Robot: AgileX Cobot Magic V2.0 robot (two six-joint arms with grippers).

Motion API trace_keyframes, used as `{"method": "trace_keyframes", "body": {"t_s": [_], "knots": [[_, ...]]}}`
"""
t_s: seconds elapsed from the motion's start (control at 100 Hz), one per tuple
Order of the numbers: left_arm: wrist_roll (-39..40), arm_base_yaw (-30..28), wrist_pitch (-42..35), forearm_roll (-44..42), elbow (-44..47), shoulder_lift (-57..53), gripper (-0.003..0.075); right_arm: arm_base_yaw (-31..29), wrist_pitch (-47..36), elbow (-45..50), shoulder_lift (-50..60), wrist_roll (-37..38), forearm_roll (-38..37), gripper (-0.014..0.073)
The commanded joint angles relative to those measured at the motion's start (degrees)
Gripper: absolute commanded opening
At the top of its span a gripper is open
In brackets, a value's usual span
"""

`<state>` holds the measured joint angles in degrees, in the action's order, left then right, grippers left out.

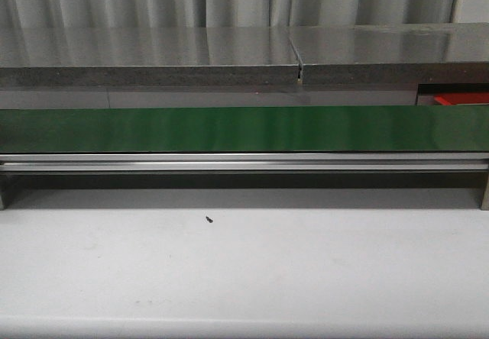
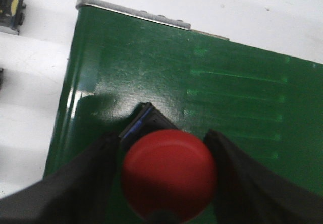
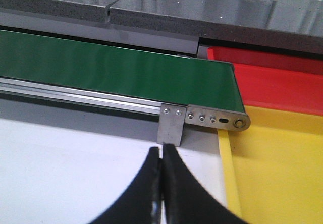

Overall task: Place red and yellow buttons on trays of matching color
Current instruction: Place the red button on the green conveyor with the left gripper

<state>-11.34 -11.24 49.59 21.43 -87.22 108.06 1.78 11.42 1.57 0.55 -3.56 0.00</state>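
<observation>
In the left wrist view a red button (image 2: 169,176) with a dark base sits between my left gripper's (image 2: 162,139) black fingers, just above the green belt (image 2: 202,72) near its end. The fingers are opening on both sides of the cap. My right gripper (image 3: 162,151) is shut on nothing, above the white table beside the belt's other end (image 3: 222,90). The red tray (image 3: 277,82) and the yellow tray (image 3: 282,173) lie past that end. A dark object with a yellow part (image 2: 11,12), perhaps a yellow button, lies on the table beside the belt.
The front view shows the green belt (image 1: 244,129) running across the table, with a grey shelf (image 1: 153,56) behind it and a sliver of the red tray (image 1: 458,97) at the far right. Neither arm shows there. A small dark speck (image 1: 208,219) lies on the white table.
</observation>
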Motion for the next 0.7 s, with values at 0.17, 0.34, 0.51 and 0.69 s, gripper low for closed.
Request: {"method": "trace_keyframes", "body": {"t_s": [0.17, 0.34, 0.51, 0.69], "knots": [[-0.58, 0.39, -0.99, 4.17, -2.04, -4.04, 0.0681, -0.01, -4.36, -0.04, 1.02, -0.13, -0.62, -0.0068], [-0.58, 0.39, -1.61, 3.81, -2.04, -8.09, 0.0681, -0.01, -4.36, -0.04, 1.02, -0.13, -0.62, -0.0068], [-0.58, -0.49, -1.81, 2.89, -2.04, -13.56, 0.0681, -0.01, -4.36, -0.04, 1.02, -0.13, -0.62, -0.0068], [-0.38, -4.01, -1.55, 2.38, -0.51, -18.21, 0.0643, -0.01, -4.36, -0.04, 1.02, -0.13, -0.62, -0.0068]]}}
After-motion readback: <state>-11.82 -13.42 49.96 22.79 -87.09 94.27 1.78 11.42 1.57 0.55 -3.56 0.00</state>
